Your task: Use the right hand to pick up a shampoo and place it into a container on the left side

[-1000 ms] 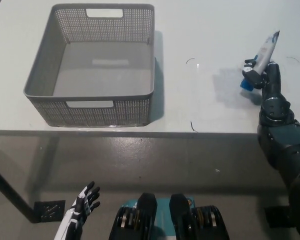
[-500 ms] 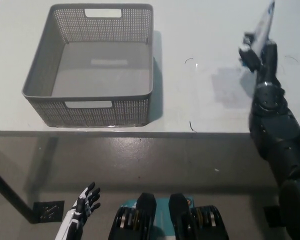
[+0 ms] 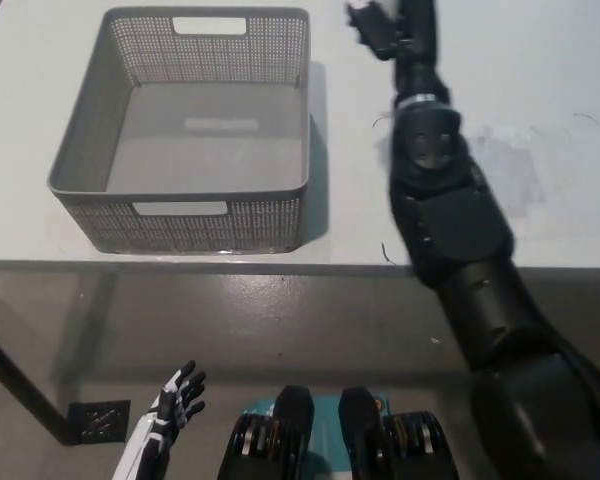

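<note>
Change since a second ago: the black right arm [image 3: 450, 210] has been swung from the far right of the table toward the basket [image 3: 185, 235], and is now stretched up the picture just right of the basket's right wall.
Right hand [image 3: 390, 25]: seen at the top edge, a little past the basket's far right corner and outside its rim; whether its fingers are closed cannot be told, as the top of the hand is cut off by the frame.
Shampoo: held up in the right hand in the earlier pictures; now it is not seen at all, presumably still carried out of view above the frame.
Meaning for the task: the carry toward the basket is judged well along; the hand has yet to be brought over the basket's open inside before any release.
Basket inside: nothing is seen lying in it.
Left hand [image 3: 170, 405]: rested low, below the basket and off the table, fingers spread and holding nothing.
Table [image 3: 540, 90]: pale and smooth, with a few thin dark marks right of the basket; its front edge runs just below the basket.
Floor [image 3: 310, 320]: grey, seen below the table's front edge.
</note>
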Available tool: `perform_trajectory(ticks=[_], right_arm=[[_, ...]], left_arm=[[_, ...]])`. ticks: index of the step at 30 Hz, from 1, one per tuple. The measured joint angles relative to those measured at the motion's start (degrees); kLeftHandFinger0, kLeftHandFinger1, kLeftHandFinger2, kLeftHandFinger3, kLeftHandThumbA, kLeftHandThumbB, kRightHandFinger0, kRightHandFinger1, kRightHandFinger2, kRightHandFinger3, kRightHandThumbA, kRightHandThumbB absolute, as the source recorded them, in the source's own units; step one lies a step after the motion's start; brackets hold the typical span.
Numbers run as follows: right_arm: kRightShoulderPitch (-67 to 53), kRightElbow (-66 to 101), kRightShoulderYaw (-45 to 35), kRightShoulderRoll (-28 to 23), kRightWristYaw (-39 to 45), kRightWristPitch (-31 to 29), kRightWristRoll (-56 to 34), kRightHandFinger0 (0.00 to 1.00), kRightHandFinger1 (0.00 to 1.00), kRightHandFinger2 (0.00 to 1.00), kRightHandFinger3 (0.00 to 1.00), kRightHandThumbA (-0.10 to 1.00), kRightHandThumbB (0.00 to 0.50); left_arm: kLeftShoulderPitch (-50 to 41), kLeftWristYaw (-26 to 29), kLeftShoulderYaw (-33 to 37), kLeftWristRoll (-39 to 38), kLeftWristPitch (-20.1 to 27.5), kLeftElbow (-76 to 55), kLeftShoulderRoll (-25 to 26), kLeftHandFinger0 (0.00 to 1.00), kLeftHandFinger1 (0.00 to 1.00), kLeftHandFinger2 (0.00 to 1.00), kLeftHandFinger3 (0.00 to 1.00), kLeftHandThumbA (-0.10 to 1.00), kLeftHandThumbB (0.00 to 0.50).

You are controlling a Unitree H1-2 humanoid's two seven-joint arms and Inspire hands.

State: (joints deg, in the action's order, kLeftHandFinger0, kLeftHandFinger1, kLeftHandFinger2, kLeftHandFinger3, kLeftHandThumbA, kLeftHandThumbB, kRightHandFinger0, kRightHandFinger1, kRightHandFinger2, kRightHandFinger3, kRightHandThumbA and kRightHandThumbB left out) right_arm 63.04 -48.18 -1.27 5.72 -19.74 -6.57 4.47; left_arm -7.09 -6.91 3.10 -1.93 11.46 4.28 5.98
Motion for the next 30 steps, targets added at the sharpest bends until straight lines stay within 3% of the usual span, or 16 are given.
perform_trajectory(ticks=[1,3,4,8,11,17,19,21,24,25,26,27,28,29,30], right_arm=[[0.4,-0.2,0.4,0.7,0.0,0.2,0.2,0.03,0.21,0.53,0.63,-0.1,0.125],[1.3,-0.9,1.3,1.9,-0.1,0.4,0.5,0.0,0.11,0.46,0.61,-0.1,0.132],[1.9,-1.4,1.8,2.6,-0.2,0.6,0.7,0.0,0.1,0.51,0.65,-0.1,0.13],[3.3,-2.8,3.1,5.5,-0.4,0.9,1.3,0.0,0.15,0.62,0.7,-0.1,0.12],[4.3,-5.7,4.1,7.3,-1.0,0.7,1.7,0.0,0.15,0.63,0.66,-0.1,0.13],[4.0,-11.4,5.0,8.5,-2.4,-0.4,2.3,0.01,0.36,0.83,0.75,-0.1,0.143],[3.9,-12.6,5.1,8.5,-2.9,-0.8,2.6,0.03,0.4,0.83,0.72,-0.1,0.16],[3.9,-13.7,5.1,8.5,-3.2,-1.0,2.8,0.0,0.38,0.77,0.64,-0.1,0.17],[3.8,-15.2,5.1,8.2,-3.4,-1.4,2.8,0.1,0.4,0.66,0.51,-0.1,0.191],[3.8,-15.5,5.1,8.1,-3.4,-1.4,2.9,0.1,0.38,0.58,0.44,-0.1,0.193],[3.7,-15.7,5.2,7.9,-3.3,-1.4,2.9,0.15,0.35,0.53,0.52,0.01,0.199],[3.7,-15.8,5.3,7.8,-3.3,-1.4,3.0,0.14,0.27,0.41,0.49,0.06,0.201],[3.6,-16.1,5.5,7.5,-3.2,-1.5,3.0,0.22,0.33,0.5,0.57,0.11,0.216],[3.6,-16.2,5.6,7.2,-3.1,-1.5,3.1,0.38,0.48,0.61,0.71,0.19,0.253],[3.5,-16.3,5.7,6.9,-2.8,-1.5,3.1,0.41,0.5,0.62,0.74,0.21,0.255]], left_arm=[[0.1,0.0,0.1,0.1,0.0,0.1,0.0,1.0,1.0,1.0,1.0,1.0,0.077],[0.2,0.0,0.3,0.4,0.0,0.3,0.1,1.0,1.0,1.0,1.0,1.0,0.076],[0.3,0.0,0.4,0.6,0.0,0.5,0.1,1.0,1.0,1.0,1.0,0.99,0.083],[0.8,0.0,0.8,1.1,0.0,1.5,0.1,1.0,1.0,1.0,1.0,0.97,0.113],[1.1,0.0,1.2,1.4,0.0,1.7,0.2,1.0,1.0,1.0,1.0,0.99,0.126],[2.0,-0.1,2.3,2.0,0.0,1.7,0.6,1.0,1.0,1.0,1.0,1.0,0.139],[2.2,-0.1,2.8,2.3,0.0,1.7,0.7,1.0,1.0,1.0,1.0,1.0,0.141],[2.4,-0.1,3.1,2.6,-0.1,1.7,0.8,1.0,1.0,1.0,1.0,1.0,0.131],[2.8,-0.2,3.4,2.9,-0.2,1.7,0.8,1.0,1.0,1.0,1.0,0.99,0.114],[2.9,-0.2,3.4,3.0,-0.2,1.7,0.8,1.0,1.0,1.0,1.0,0.99,0.116],[3.1,-0.2,3.4,3.1,-0.2,1.7,0.8,1.0,1.0,1.0,1.0,1.0,0.121],[3.2,-0.2,3.4,3.1,-0.2,1.7,0.8,1.0,1.0,1.0,1.0,1.0,0.122],[3.5,-0.2,3.5,3.3,-0.3,1.7,0.9,1.0,1.0,1.0,1.0,1.0,0.116],[3.6,-0.2,3.5,3.4,-0.3,1.7,0.9,1.0,1.0,1.0,1.0,0.98,0.107],[3.8,-0.3,3.6,3.5,-0.4,1.7,1.0,1.0,1.0,1.0,1.0,0.97,0.107]])
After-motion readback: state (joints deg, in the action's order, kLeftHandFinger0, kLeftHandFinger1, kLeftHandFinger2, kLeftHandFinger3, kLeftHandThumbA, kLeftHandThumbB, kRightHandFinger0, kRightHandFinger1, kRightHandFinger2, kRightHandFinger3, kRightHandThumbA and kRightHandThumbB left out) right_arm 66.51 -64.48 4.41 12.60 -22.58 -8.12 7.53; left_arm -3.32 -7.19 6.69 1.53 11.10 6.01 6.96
